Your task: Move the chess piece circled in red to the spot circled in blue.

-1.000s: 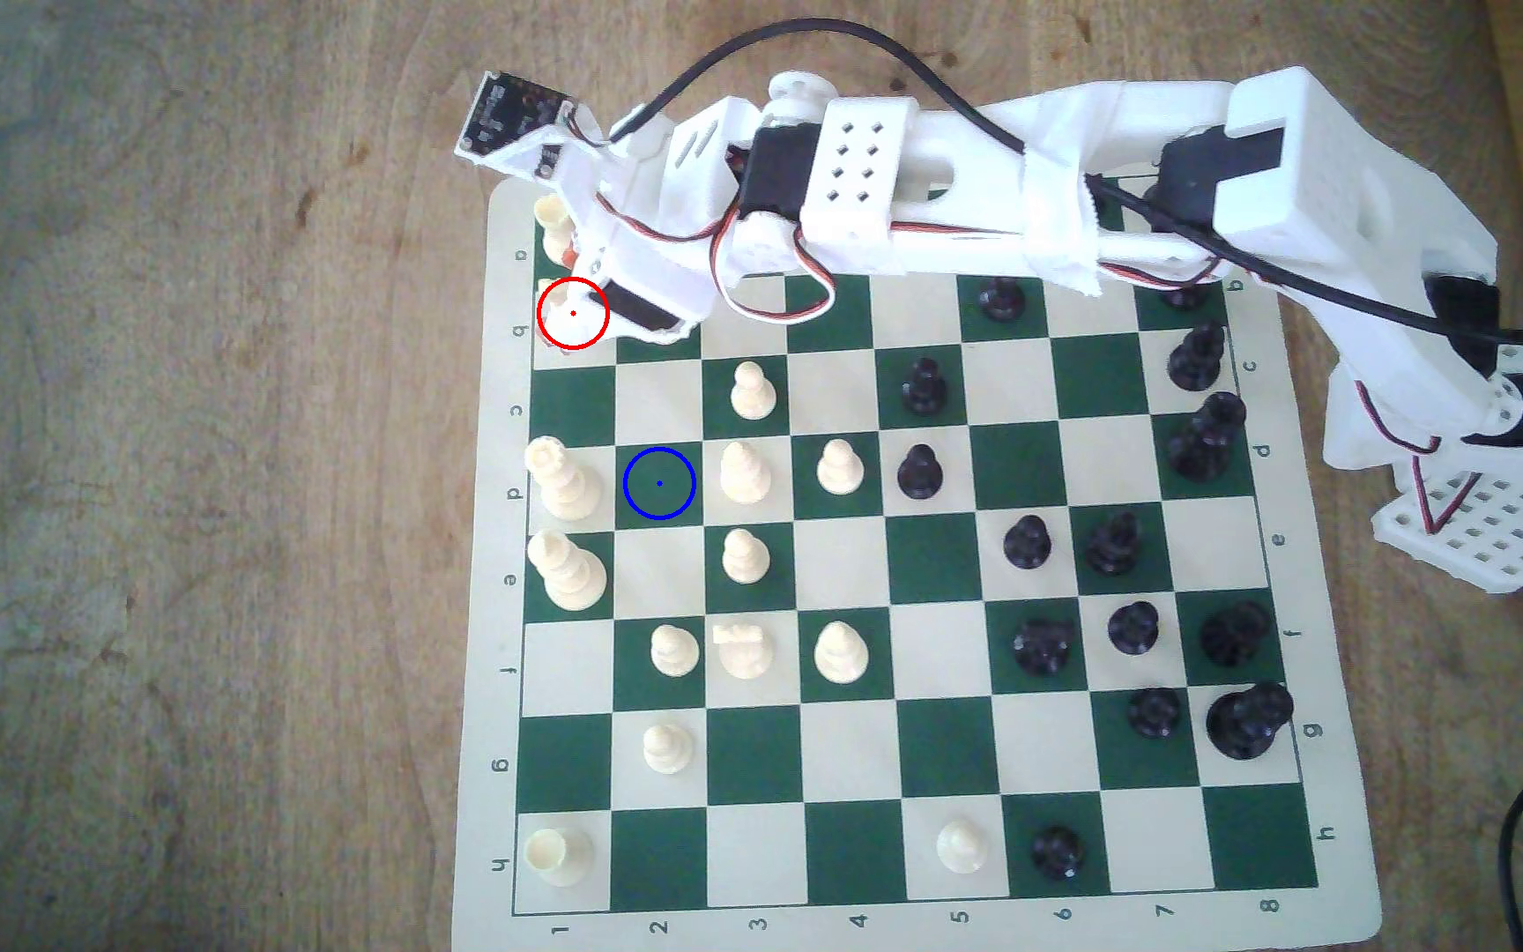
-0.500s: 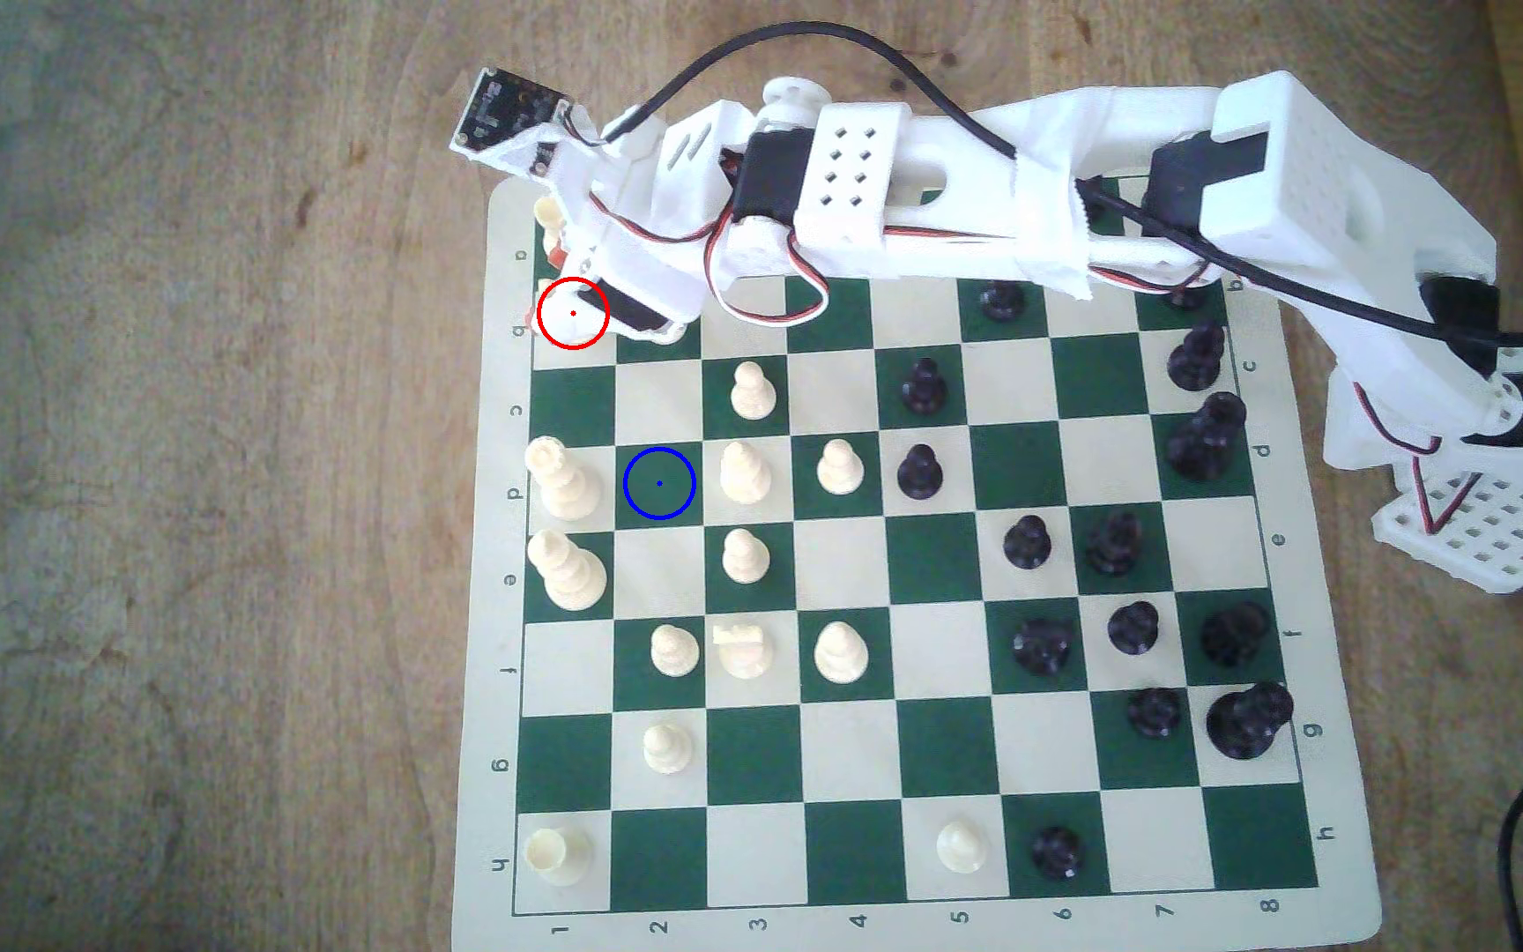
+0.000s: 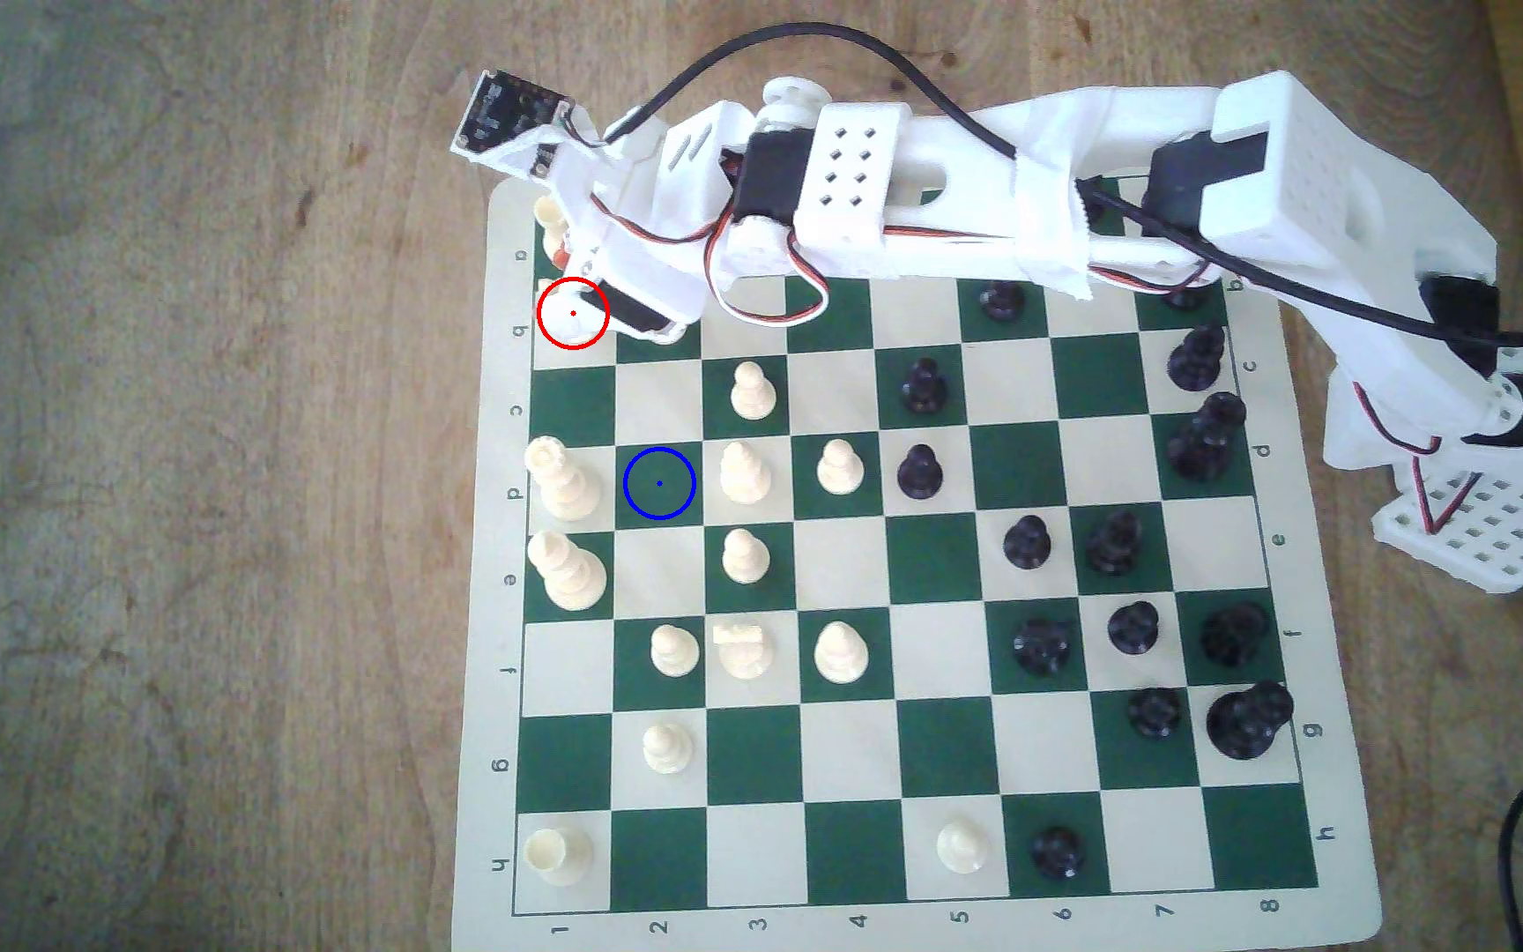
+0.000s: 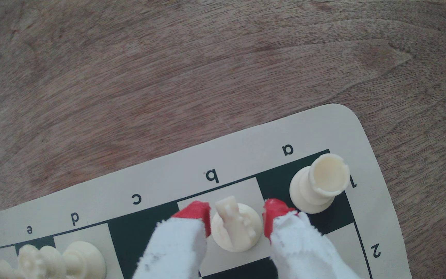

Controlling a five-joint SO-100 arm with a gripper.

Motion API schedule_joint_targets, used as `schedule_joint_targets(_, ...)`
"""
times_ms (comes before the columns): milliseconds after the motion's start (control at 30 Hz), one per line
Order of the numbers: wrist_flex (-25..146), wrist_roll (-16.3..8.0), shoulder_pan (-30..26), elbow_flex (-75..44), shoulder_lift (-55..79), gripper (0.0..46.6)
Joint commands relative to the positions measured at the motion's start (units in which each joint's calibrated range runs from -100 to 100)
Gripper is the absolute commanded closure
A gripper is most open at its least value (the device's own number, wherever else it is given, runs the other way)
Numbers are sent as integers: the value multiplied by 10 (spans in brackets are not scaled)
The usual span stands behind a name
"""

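The chess piece circled in red point(image 4: 234, 228) is a cream knight standing upright on the cream square b1. In the wrist view my gripper point(image 4: 236, 212) is open around it. One red-tipped finger point(image 4: 195, 214) stands on each side of the piece, with a narrow gap showing on both sides. In the exterior view the gripper point(image 3: 570, 293) hangs over the red ring at the board's far left corner and hides most of the piece. The spot circled in blue point(image 3: 659, 483) is a bare dark green square, two rows nearer and one column to the exterior view's right.
A cream rook point(image 4: 319, 182) stands on the corner square right beside one finger. Tall cream pieces point(image 3: 564, 481) point(image 3: 567, 572) flank the blue spot on the exterior view's left, with cream pawns point(image 3: 744, 473) point(image 3: 751, 392) on its right. Black pieces fill the board's right side.
The gripper has closed slightly over the ringed square. No piece has moved.
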Motion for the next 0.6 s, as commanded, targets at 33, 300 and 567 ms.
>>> schedule_joint_targets(33, 9, 1, -7, -49, -16, 383)
schedule_joint_targets(300, 14, 1, -7, -47, -19, 462)
schedule_joint_targets(567, 11, -2, -7, -45, -59, 464)
